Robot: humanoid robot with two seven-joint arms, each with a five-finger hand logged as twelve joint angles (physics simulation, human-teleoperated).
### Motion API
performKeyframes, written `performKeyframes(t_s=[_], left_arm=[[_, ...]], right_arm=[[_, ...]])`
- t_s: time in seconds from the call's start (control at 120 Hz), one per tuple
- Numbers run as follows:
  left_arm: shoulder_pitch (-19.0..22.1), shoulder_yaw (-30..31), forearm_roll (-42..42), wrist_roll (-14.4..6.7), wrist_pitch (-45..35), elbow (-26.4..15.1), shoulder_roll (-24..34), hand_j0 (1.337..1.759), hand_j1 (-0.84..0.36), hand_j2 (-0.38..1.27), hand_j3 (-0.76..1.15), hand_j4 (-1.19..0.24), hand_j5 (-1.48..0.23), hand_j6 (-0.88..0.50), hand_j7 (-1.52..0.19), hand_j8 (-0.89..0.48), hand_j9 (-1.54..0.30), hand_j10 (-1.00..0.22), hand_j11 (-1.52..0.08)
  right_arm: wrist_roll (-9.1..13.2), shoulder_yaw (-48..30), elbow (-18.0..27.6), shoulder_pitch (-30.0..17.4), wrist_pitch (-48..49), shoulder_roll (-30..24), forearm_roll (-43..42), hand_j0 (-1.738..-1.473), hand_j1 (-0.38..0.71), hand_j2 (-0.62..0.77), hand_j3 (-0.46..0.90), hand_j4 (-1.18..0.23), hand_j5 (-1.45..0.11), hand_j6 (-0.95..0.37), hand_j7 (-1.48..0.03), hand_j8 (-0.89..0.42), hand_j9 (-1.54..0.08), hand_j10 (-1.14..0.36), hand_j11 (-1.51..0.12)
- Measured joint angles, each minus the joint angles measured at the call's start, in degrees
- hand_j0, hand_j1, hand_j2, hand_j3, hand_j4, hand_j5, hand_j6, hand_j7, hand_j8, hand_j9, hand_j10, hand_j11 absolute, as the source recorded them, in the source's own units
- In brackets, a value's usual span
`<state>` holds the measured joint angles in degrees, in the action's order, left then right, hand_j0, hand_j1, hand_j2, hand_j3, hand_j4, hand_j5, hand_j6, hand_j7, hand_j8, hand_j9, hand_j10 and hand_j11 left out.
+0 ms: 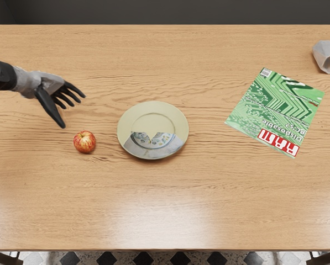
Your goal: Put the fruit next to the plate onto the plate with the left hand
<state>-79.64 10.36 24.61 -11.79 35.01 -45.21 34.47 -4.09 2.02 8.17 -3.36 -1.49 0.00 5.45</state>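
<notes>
Just above-left of the apple, left hand, fingers spread and empty; apple just beside the plate.

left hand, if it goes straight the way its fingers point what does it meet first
Likely the plate, at its far rim: the left hand aims right, passing beyond the apple. Height unclear.

One round red-and-yellow apple sits left of centre. One shiny round metal plate lies mid-frame. One green printed magazine lies at the right, one pale grey angular object at the upper right. One wooden worktop carries all four. One left hand shows at the upper left.
</notes>
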Motion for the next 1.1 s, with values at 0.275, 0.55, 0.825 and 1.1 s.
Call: performKeyframes(t_s=[0.275,0.55,0.825,1.1], left_arm=[[-21.6,24.3,-2.7,-1.3,-21.2,-27.3,4.4,1.658,0.05,0.05,0.0,-0.25,-0.32,-0.25,-0.32,-0.25,-0.32,-0.25,-0.32],[-33.3,45.6,-5.7,-3.9,-42.0,-38.8,-6.7,1.658,0.05,0.05,0.0,-0.25,-0.32,-0.25,-0.32,-0.25,-0.32,-0.25,-0.32],[-34.8,53.6,-6.8,-7.7,-51.0,-42.9,-16.1,1.658,0.05,0.05,0.0,-0.25,-0.32,-0.25,-0.32,-0.25,-0.32,-0.25,-0.32],[-34.9,53.9,-10.7,-8.8,-51.5,-43.4,-22.9,1.658,0.05,0.05,0.0,-0.25,-0.32,-0.25,-0.32,-0.25,-0.32,-0.25,-0.32]], right_arm=[[0.0,0.0,0.0,0.0,0.0,0.0,0.0,-1.658,-0.31,-0.01,0.0,-0.03,-0.04,-0.03,-0.04,-0.03,-0.04,-0.03,-0.04],[0.0,0.0,0.0,0.0,0.0,0.0,0.0,-1.658,-0.31,-0.01,0.0,-0.03,-0.04,-0.03,-0.04,-0.03,-0.04,-0.03,-0.04],[0.0,0.0,0.0,0.0,0.0,0.0,0.0,-1.658,-0.31,-0.01,0.0,-0.03,-0.04,-0.03,-0.04,-0.03,-0.04,-0.03,-0.04],[0.0,0.0,0.0,0.0,0.0,0.0,0.0,-1.658,-0.31,-0.01,0.0,-0.03,-0.04,-0.03,-0.04,-0.03,-0.04,-0.03,-0.04]])
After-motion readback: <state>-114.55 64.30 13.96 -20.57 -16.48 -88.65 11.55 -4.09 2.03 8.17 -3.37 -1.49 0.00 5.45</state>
